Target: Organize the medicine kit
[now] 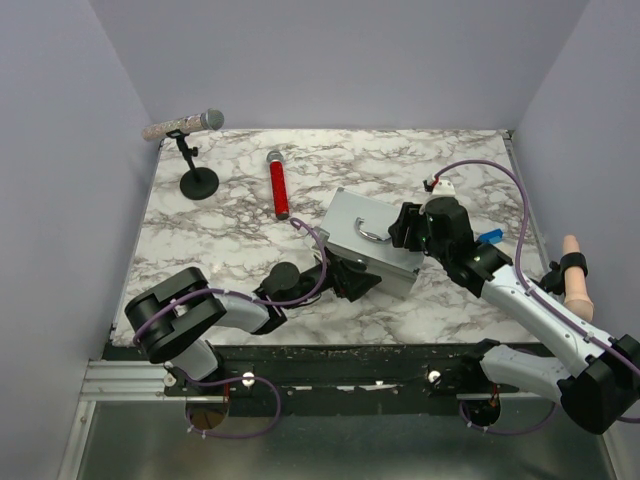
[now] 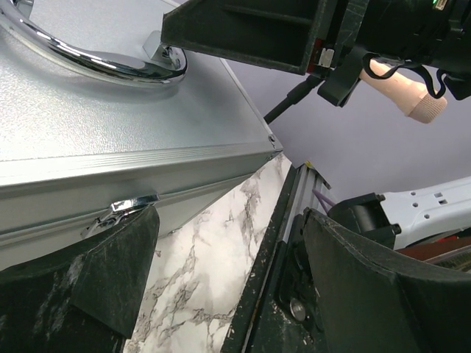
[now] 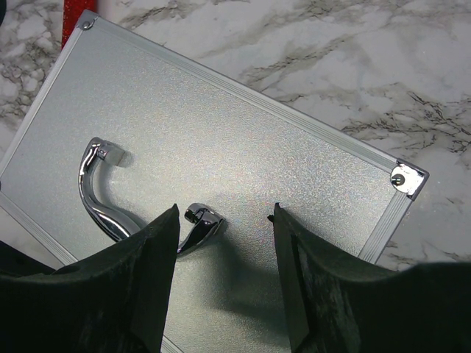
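The medicine kit (image 1: 368, 240) is a grey metal box with a closed lid and a curved silver handle (image 1: 370, 233), lying mid-table. My left gripper (image 1: 350, 280) is open at the kit's near side. In the left wrist view its left finger sits just below a silver latch (image 2: 121, 206) on the kit's front wall (image 2: 110, 184). My right gripper (image 1: 408, 228) is open and empty, hovering over the lid (image 3: 243, 140). Its left finger is next to the handle's (image 3: 110, 206) end mount.
A red tube-shaped object (image 1: 278, 187) lies behind the kit to the left. A microphone (image 1: 185, 124) on a black stand is at the back left. A small blue item (image 1: 489, 238) lies just behind my right arm. The table's near edge rail (image 2: 291, 213) runs close to my left gripper.
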Controlling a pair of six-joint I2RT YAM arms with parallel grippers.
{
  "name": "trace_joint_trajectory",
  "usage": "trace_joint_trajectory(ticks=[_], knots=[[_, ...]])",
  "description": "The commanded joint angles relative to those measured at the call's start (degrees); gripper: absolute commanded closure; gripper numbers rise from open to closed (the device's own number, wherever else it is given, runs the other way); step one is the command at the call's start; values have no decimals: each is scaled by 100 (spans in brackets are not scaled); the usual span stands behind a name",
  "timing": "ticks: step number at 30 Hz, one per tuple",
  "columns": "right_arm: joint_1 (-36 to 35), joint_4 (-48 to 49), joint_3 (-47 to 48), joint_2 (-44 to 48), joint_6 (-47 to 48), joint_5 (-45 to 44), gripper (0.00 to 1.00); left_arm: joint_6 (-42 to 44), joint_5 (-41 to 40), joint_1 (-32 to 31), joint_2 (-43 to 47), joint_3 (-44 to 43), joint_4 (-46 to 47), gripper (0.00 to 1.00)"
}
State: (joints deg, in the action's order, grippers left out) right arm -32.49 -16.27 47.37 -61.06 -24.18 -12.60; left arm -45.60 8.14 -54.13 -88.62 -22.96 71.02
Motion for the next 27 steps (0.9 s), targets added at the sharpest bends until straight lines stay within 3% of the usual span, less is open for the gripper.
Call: trace_joint_trajectory(ticks=[1,27], knots=[[41,-69,-132,50,-42,82,38,104,-322,78,-120,-68,-27,7],[41,-43,-167,85,-16,100,38,17,-261,95,-454,222,254,7]])
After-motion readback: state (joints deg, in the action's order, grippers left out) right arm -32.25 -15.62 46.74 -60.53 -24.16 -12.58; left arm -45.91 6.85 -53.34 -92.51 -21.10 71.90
